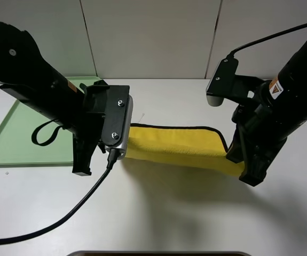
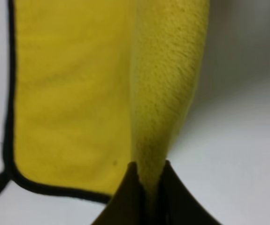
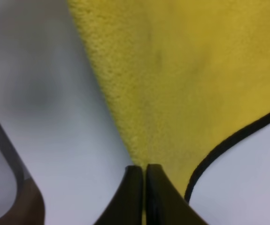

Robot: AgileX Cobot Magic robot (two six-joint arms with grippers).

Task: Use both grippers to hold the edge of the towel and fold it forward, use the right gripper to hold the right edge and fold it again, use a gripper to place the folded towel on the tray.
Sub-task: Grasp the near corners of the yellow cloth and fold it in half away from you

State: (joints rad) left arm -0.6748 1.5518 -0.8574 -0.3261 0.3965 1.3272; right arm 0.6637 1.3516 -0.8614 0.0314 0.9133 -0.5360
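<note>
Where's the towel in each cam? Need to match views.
Exterior high: towel is a yellow strip across the frame centre, to the right of the tray.
Left wrist: fills much of the frame, with a fold pinched in the left gripper.
Right wrist: fills much of the frame, pinched in the right gripper.
Shared landmark: the black binding, visible in all three views.

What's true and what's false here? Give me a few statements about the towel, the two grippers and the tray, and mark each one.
1. The left gripper is shut on the towel. True.
2. The right gripper hangs open, clear of the cloth. False: its jaws are pinched on the yellow towel.
3. The towel lies on the tray. False: it is over the white table, to the right of the tray.
4. A thin black binding runs along the towel's edge. True.
</note>
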